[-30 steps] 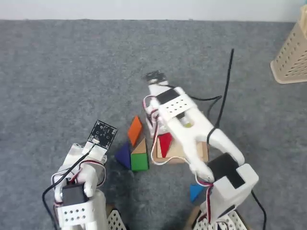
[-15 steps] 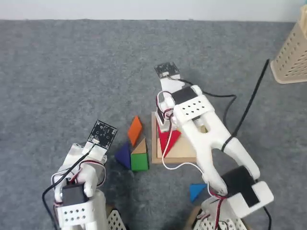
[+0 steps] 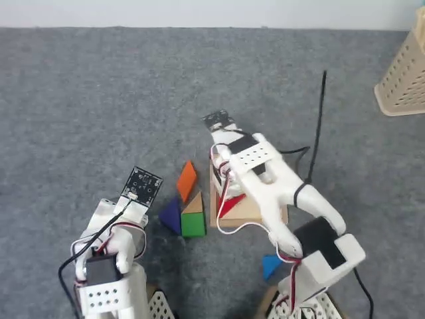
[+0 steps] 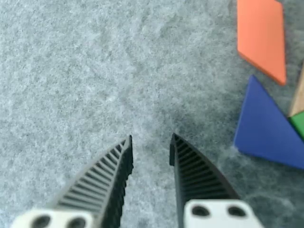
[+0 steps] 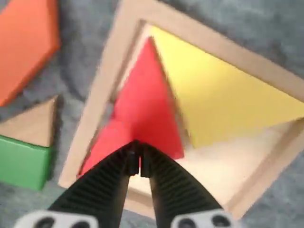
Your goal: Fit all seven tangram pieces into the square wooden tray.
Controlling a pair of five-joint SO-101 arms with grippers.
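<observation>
A grey carpet (image 3: pixel 80 100) covers the tabletop, with a pale wall (image 3: pixel 199 12) along its far edge and a beige slotted basket (image 3: pixel 405 70) at the far right corner. At the near left, the left gripper (image 4: pixel 151 142) hangs over bare carpet, its jaws a little apart and holding nothing. Towards the middle lie an orange parallelogram (image 3: pixel 187 179), a dark blue triangle (image 3: pixel 171 214), a plain wooden triangle (image 3: pixel 194 203) and a green square (image 3: pixel 193 225), the last three touching. Just beside them sits the square wooden tray (image 5: pixel 102 95), holding a red triangle (image 5: pixel 142 109) against its left side and a yellow triangle (image 5: pixel 223 104) beside that. The right gripper (image 5: pixel 139 154) is over the tray with its jaws together, tips at the red triangle. A light blue triangle (image 3: pixel 271 266) lies near the tabletop's near edge.
</observation>
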